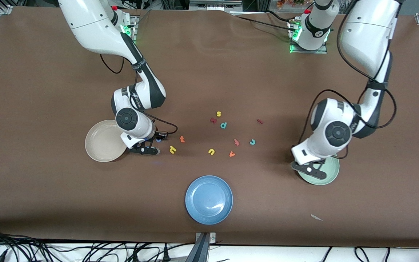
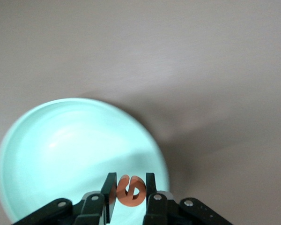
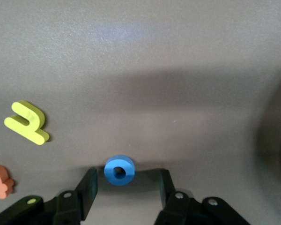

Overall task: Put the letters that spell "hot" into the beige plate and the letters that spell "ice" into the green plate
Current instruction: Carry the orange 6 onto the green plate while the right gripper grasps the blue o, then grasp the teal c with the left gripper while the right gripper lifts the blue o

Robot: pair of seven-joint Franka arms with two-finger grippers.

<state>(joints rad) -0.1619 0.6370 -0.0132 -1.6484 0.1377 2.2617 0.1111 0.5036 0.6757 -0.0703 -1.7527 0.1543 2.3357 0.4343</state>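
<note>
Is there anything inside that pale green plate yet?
No letters lie in the green plate; its visible inside is bare. The left gripper hangs over it, pinching the orange e. From the front, the arm covers part of the plate, so that strip stays unseen there.

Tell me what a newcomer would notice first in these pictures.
The left gripper hangs over the green plate, pinching the orange e. The right gripper, beside the beige plate, straddles the blue o on the table, fingers not yet touching it.
</note>
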